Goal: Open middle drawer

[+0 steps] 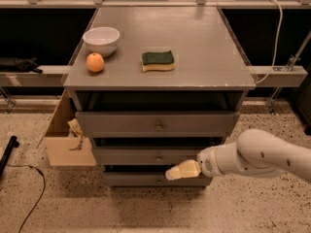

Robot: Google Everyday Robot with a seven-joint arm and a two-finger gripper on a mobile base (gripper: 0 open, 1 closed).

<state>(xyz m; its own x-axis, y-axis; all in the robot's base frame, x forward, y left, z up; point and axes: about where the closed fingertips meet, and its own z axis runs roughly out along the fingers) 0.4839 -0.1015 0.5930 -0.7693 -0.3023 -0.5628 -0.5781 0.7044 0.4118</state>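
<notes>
The grey cabinet has three stacked drawers. The middle drawer has a flat grey front with a small round metal knob at its centre, and the front sits about level with the other two. My gripper, cream-coloured at the end of the white arm, reaches in from the right. It is low in front of the cabinet, just below and to the right of the middle knob, over the gap above the bottom drawer. It does not touch the knob.
On the cabinet top stand a white bowl, an orange and a green-and-yellow sponge. The top drawer is above. An open cardboard box stands at the cabinet's left. A black cable lies on the floor.
</notes>
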